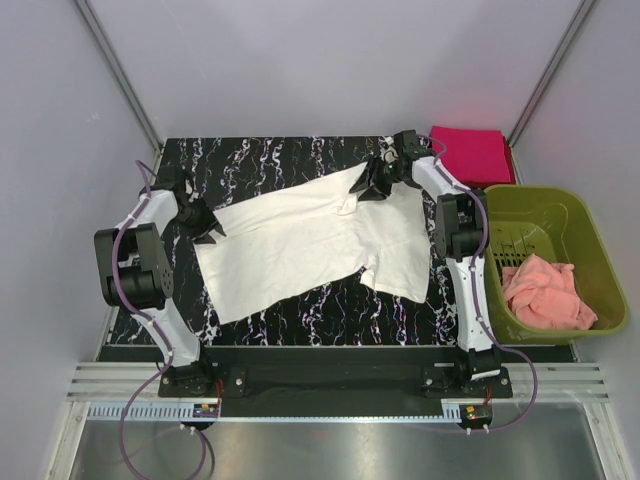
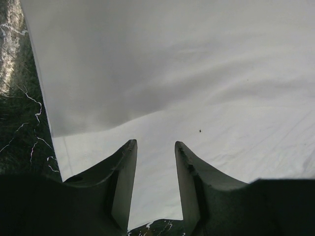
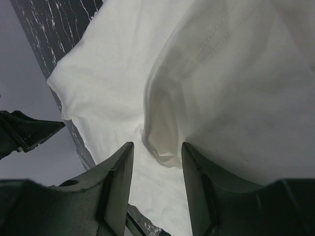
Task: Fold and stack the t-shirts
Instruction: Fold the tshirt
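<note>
T-shirts, two observed. The cream-white t-shirt (image 1: 300, 240) lies spread, plain face up, slantwise across the black marbled table (image 1: 290, 160). The magenta-red t-shirt (image 1: 470, 155) sits folded at the far right corner, apart from the white one.

The left gripper (image 2: 155, 144) stands at the white shirt's left edge. Its fingers are parted, the cloth lies flat in the gap between them, and nothing is clamped.

The right gripper (image 3: 157, 145) stands at the shirt's far right part. Its fingers are parted, and a raised fold (image 3: 157, 123) of white cloth, with a stitched hem (image 3: 202, 54) running above it, sits at the fingertips. I cannot tell whether the fingers pinch that fold or merely straddle it.

An olive-green basket (image 1: 590, 230) stands just right of the table, beside the right arm, with a pink cloth (image 1: 545, 290) bunched inside.
</note>
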Available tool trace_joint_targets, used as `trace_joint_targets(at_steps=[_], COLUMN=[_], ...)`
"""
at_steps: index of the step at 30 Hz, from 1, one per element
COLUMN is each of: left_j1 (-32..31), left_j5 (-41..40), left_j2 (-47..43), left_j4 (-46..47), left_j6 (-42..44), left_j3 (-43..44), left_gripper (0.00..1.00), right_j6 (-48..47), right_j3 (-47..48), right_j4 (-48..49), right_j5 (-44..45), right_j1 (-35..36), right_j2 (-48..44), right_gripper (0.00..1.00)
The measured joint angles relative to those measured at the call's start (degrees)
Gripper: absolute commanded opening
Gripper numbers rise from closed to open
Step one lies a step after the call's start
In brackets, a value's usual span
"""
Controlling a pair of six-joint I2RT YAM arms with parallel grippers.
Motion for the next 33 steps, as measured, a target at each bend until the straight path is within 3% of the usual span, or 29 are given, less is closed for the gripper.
trace_joint_targets(at_steps=[3, 7, 11, 14, 23, 25, 33], left_j1=[0.00, 0.00, 0.00, 0.00, 0.00, 0.00, 0.00], left_j5=[0.02, 0.04, 0.04, 0.04, 0.09, 0.11, 0.28], left_j2=[-0.24, -0.46, -0.50, -0.52, -0.55, -0.57, -0.57], left_j4=[0.00, 0.02, 0.02, 0.04, 0.11, 0.15, 0.17], left_j6=[0.00, 0.00, 0.00, 0.00, 0.00, 0.00, 0.02], left_j3=[0.00, 0.00, -0.02, -0.09, -0.55, -0.57, -0.63], left_gripper=[0.42, 0.42, 0.42, 0.42, 0.43, 0.43, 0.43], right_j6=[0.85, 2.54, 6.75, 11.78, 30.86, 32.83, 34.60], right_j3=[-0.46, -1.79, -4.74, -7.23, -8.87, -7.34, 0.04], right_j4=[0.70, 3.08, 6.69, 9.84, 16.87, 15.76, 12.26], right_j5=[-0.74, -2.43, -4.37, -4.68, -4.15, -3.43, -1.53], right_j1=[0.63, 1.81, 2.89, 3.21, 3.37, 3.39, 3.41], right_j2=[0.15, 0.15, 0.15, 0.04, 0.04, 0.35, 1.92], right_gripper=[0.49, 0.38, 0.16, 0.09, 0.17, 0.23, 0.27])
